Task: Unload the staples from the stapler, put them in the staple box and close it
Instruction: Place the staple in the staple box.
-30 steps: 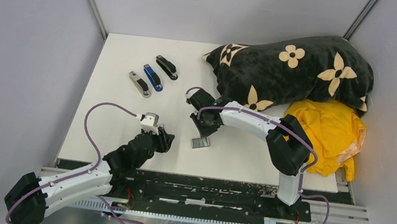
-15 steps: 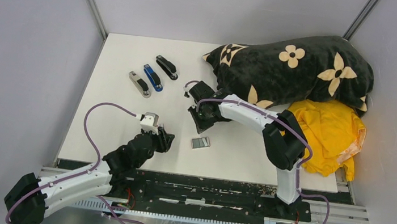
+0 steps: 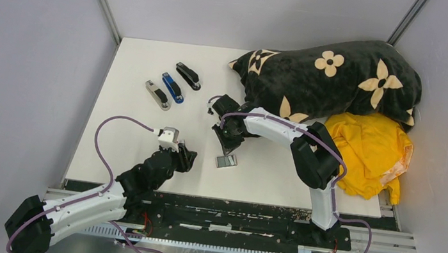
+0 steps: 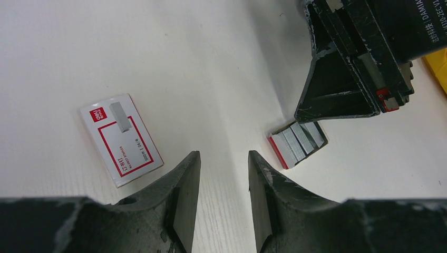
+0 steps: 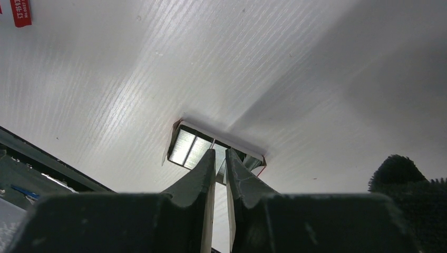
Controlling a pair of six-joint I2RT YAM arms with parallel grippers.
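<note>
We see the right gripper (image 5: 220,154) pinched shut, tips at the staples (image 5: 191,147) in their little tray (image 4: 276,152); whether it grips a strip we cannot tell. The left gripper (image 4: 224,155) hangs part-open and empty, the staples at its two o'clock.

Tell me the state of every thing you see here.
Left gripper: open, empty.
Right gripper: shut, tips at the staples.
Grey metallic staples: joined strips lying in an open red-edged tray.
White-and-red box: lying flat, label up.
Silver stapler: closed.
Blue stapler: closed.
Black stapler: closed.
Black flowered blanket: bunched up.
Yellow cloth: crumpled.
</note>
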